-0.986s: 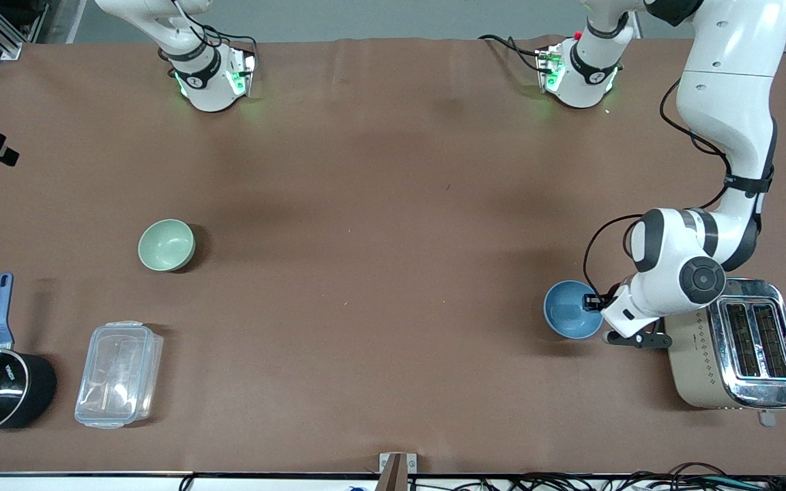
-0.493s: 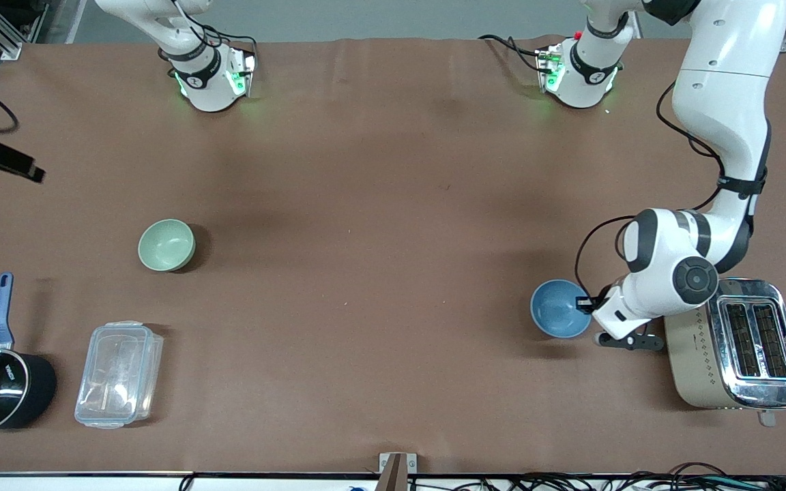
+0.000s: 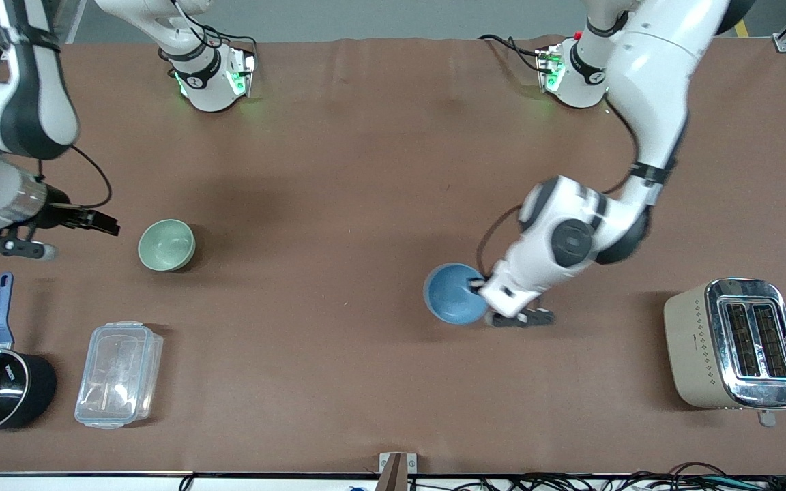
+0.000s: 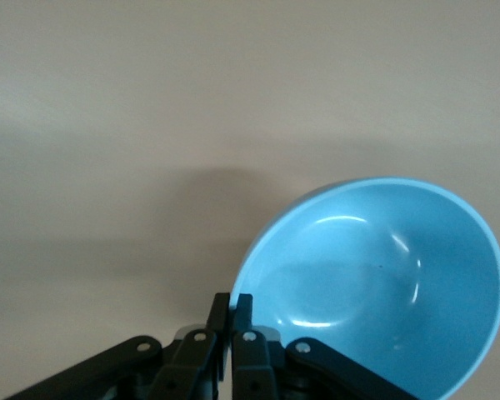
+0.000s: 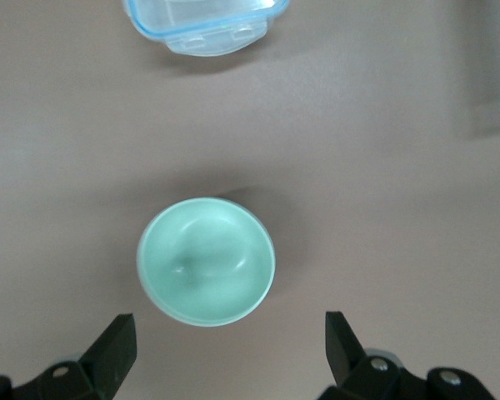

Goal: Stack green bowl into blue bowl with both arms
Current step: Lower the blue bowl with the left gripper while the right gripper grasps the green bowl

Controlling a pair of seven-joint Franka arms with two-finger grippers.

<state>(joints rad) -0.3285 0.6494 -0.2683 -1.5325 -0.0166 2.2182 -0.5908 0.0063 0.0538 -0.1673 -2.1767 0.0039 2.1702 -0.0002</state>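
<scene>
Container [image 3: 119,374]: clear plastic, rectangular, lidded; nearest the front camera, right arm's end.
Left gripper [image 3: 480,287]: fingers [image 4: 232,310] clenched on blue bowl [image 3: 455,293] rim; bowl tilted over mid-table.
Blue bowl surface: smooth, glossy inside in left wrist view.
Green bowl [image 3: 166,244]: round, glossy, on table.
Right gripper [image 3: 108,226]: beside green bowl, spread wide, holding nothing.

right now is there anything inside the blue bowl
Nothing: the blue bowl shows a bare inside in the left wrist view. The left gripper is shut on its rim, covering only that edge. The table under the bowl is hidden.
</scene>
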